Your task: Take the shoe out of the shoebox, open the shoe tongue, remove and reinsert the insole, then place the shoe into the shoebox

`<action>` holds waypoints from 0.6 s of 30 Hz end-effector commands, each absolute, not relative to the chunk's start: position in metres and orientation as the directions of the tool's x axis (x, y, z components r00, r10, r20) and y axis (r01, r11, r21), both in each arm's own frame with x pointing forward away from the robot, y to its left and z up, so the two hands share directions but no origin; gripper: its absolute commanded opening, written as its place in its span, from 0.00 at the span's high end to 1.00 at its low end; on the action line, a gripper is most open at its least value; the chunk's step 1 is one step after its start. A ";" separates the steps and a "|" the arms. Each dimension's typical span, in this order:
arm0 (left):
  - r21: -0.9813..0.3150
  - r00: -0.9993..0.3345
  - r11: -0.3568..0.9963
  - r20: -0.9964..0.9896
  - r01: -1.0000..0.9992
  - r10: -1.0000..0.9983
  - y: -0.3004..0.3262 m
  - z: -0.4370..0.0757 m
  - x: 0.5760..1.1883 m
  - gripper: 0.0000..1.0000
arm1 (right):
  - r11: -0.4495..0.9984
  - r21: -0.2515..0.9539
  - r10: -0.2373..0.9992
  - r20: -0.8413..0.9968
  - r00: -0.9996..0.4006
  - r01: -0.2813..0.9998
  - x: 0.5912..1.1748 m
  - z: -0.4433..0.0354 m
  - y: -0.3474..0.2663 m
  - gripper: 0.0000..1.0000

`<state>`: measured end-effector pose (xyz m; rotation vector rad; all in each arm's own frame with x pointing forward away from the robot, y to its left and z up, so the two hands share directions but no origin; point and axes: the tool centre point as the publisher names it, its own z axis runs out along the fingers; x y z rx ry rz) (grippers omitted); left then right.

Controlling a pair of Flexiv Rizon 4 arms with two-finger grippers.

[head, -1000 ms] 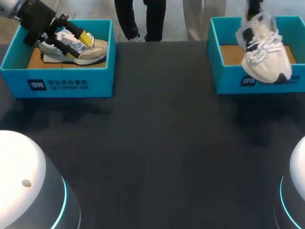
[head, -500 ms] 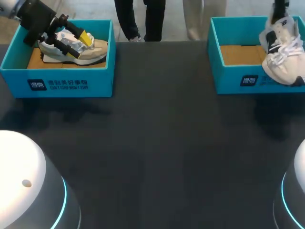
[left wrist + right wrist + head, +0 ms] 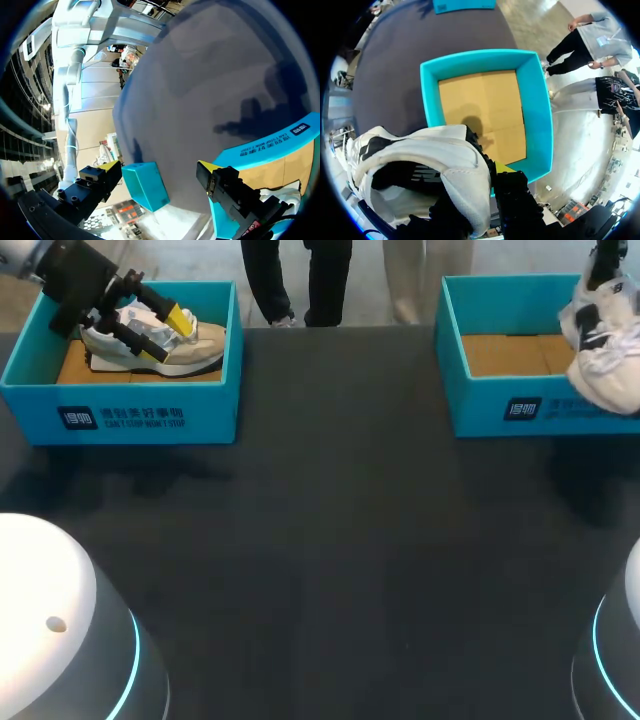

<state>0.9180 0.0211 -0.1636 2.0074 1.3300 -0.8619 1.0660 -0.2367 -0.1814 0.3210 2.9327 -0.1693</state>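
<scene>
Two teal shoeboxes stand on the dark table [image 3: 330, 540], and the right shoebox [image 3: 500, 390] serves as the mark for everything else. Well apart to its left, the left shoebox [image 3: 120, 415] holds a beige sneaker [image 3: 195, 345] resting on its sole on the cardboard floor. The left gripper [image 3: 150, 328] comes in over that box's far outer corner and hangs well above the shoe. The head view does not settle how its fingers stand. The left wrist view does: the yellow fingertips [image 3: 107, 165] are spread wide, with only a teal box corner in the gap and nothing pinched. The right shoebox shows a bare cardboard floor. At its right end the white sneaker [image 3: 605, 350] hangs tilted, lifted off that floor. Only the right wrist view shows the hold: the right gripper [image 3: 490, 175] is clamped on the sneaker's collar, one yellow-tipped finger outside and the other hidden inside the shoe, with the open box ahead of it.
</scene>
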 end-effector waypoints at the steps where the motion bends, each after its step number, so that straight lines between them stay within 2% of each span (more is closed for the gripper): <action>1: 0.111 0.297 -0.339 -0.770 0.934 0.565 0.021 -0.163 0.918 0.00 | 0.971 -0.091 0.202 -0.197 -0.959 0.223 1.065 -0.180 -0.238 1.00; 18: 0.111 0.297 -0.339 -0.770 0.934 0.565 0.021 -0.163 0.918 0.00 | 0.971 -0.092 0.200 -0.193 -0.961 0.220 1.064 -0.180 -0.241 1.00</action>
